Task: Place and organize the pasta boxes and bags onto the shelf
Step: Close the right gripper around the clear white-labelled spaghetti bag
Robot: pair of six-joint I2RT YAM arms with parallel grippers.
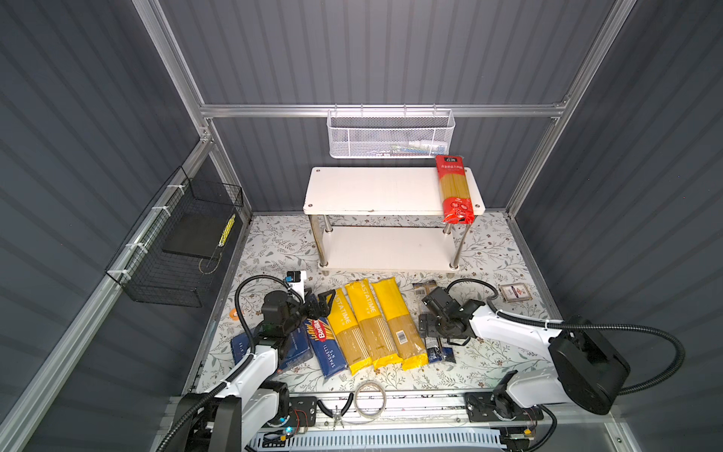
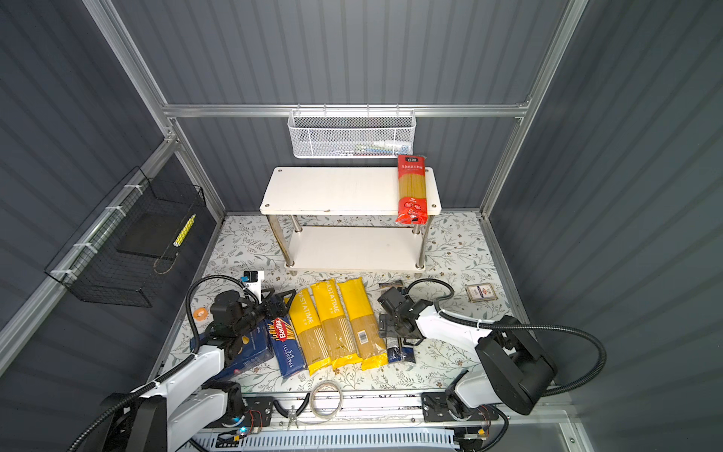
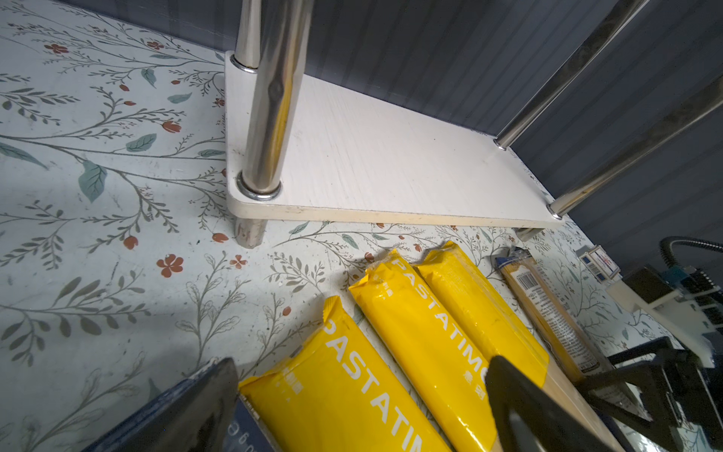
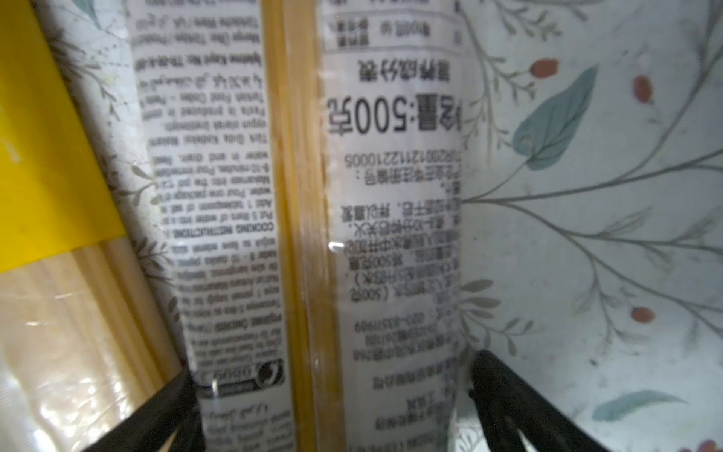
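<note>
So far only the red bag (image 1: 454, 188) lies on the shelf's (image 1: 371, 188) top board, while three yellow bags (image 1: 367, 321), the clear bag (image 4: 305, 235) and both Barilla boxes (image 1: 326, 348) lie in front of the shelf, with the right gripper (image 4: 332, 368) spread wide astride the clear bag and the left gripper (image 3: 360, 364) wide and empty.

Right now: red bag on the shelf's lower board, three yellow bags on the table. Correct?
No. The red bag lies on the shelf's top board, right end, as both top views show. The three yellow bags are on the table.
</note>
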